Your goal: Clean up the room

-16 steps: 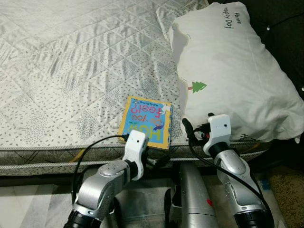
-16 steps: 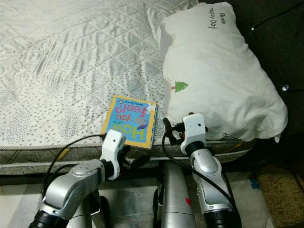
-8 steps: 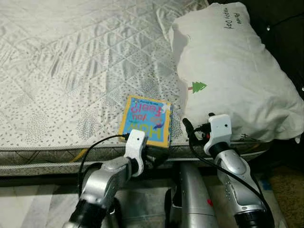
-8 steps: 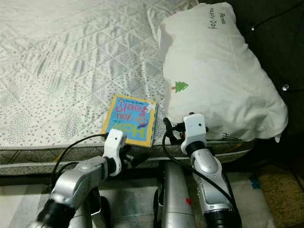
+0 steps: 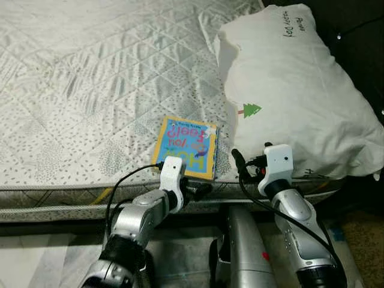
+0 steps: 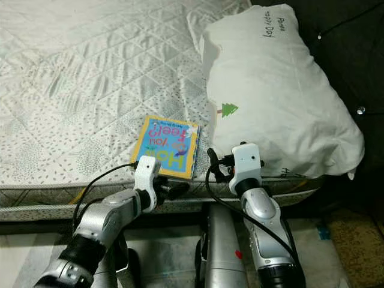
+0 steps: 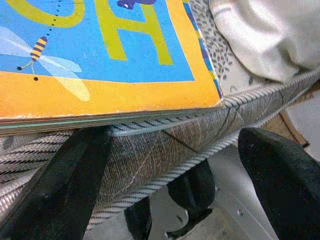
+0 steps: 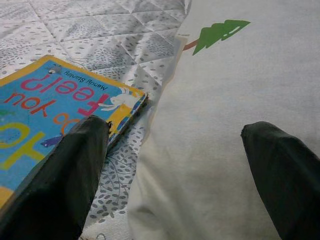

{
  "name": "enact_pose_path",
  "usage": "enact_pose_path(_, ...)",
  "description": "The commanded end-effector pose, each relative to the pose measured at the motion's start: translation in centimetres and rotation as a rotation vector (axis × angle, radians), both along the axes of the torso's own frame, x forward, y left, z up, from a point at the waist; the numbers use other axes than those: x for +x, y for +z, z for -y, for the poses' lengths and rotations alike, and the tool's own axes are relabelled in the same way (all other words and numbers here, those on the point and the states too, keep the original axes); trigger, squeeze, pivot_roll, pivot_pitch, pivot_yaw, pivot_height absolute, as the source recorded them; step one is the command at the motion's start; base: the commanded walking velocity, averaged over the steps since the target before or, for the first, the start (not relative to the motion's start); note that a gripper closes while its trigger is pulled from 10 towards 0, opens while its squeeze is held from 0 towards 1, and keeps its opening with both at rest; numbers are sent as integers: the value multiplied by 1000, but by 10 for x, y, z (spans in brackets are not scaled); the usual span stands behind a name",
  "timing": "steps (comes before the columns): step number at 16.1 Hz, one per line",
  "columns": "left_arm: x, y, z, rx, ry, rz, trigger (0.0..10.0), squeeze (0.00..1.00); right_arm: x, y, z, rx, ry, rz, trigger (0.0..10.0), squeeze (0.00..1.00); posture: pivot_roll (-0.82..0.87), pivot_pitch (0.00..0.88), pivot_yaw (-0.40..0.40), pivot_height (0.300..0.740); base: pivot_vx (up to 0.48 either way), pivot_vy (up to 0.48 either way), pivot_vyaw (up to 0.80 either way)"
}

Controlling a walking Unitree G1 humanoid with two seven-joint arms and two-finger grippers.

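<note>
The left end effector [image 7: 170,180], fingers spread wide, sits at the mattress [image 7: 165,150] edge under the book [image 5: 187,148]; the left wrist view reveals stacked page edges. The right end effector [image 8: 175,165], also wide, faces the book's orange-bordered blue cover and the pillow [image 5: 288,90].

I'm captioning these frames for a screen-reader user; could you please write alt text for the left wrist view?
The orange-bordered blue book lies at the mattress edge, its corner just above the open left gripper, whose two black fingers sit below the book against the mattress side. The white pillow lies beyond.
</note>
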State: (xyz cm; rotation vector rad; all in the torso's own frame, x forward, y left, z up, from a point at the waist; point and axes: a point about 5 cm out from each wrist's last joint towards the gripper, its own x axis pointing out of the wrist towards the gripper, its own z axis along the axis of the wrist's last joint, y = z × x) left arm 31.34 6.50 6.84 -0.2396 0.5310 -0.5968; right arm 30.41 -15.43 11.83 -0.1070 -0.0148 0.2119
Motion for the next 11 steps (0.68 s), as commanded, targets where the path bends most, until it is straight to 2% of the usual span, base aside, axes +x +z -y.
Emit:
enact_pose_path(1,9,8,-5,5,38,48,10000,0,-2,-4,2,-9,-3,-14,10000,0,-13,216,-26,528,0,0,0)
enact_pose_path(3,16,11,-5,-7,44,56,10000,0,-2,-4,2,-10,-2,-14,10000,0,-16,215,-26,528,0,0,0)
enact_pose_path(11,29,17,0,-29,26,62,10000,0,-3,-4,2,-17,-9,-16,10000,0,-21,215,-23,528,0,0,0)
